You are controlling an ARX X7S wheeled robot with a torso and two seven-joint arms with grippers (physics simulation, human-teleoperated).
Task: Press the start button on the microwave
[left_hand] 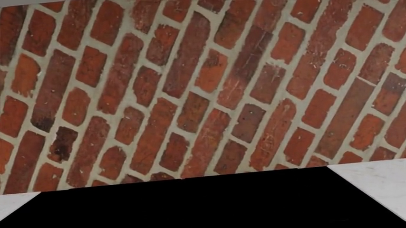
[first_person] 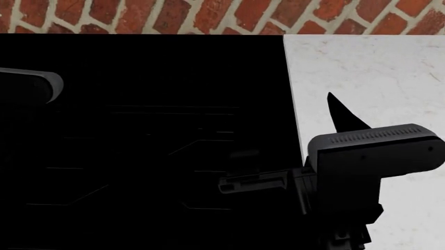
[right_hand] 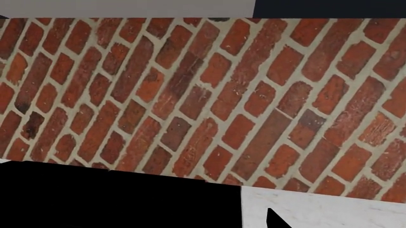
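While a stovetop (first_person: 139,130) fills much of the head view as a flat black mass, the microwave's start button cannot be made out anywhere. The stovetop lies just beside and forward of the right arm's wrist housing (first_person: 375,156); a dark fingertip (first_person: 342,114) pokes out over the white countertop (first_person: 368,67). Whether either gripper is parted or closed cannot be told. Beyond both stands a red brick wall (left_hand: 203,85).
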